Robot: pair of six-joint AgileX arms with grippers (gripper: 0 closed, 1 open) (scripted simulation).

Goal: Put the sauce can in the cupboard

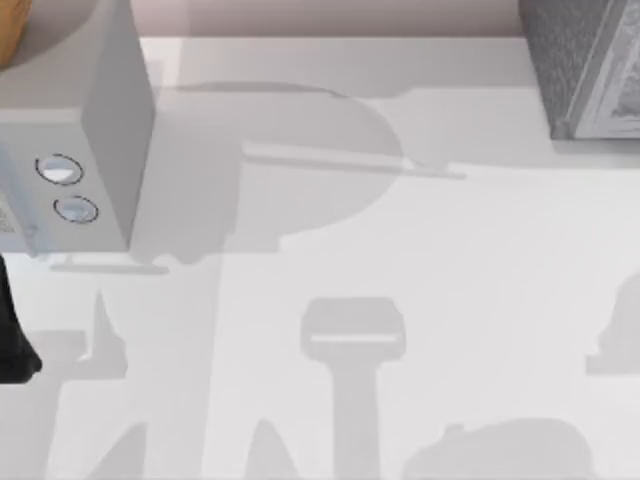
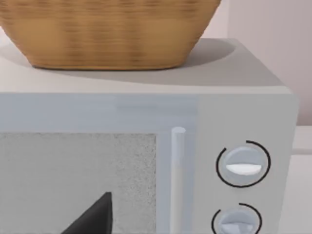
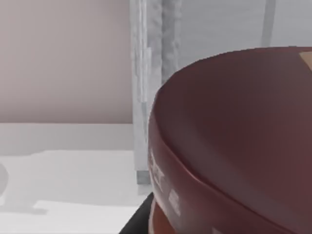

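Looking down, the table (image 1: 400, 250) lies bare across the frame's centre, open between the light-grey box with two dials (image 1: 90, 130) at upper left and the cupboard (image 1: 585, 65) cut by the upper right edge. Left wrist view: that dialled box close up, a wicker basket (image 2: 107, 31) on top, a dark fingertip (image 2: 95, 217) at lower edge. Right wrist view: sauce can (image 3: 234, 141) lid looms at right, cupboard edge behind. Neither gripper's opening can be told.
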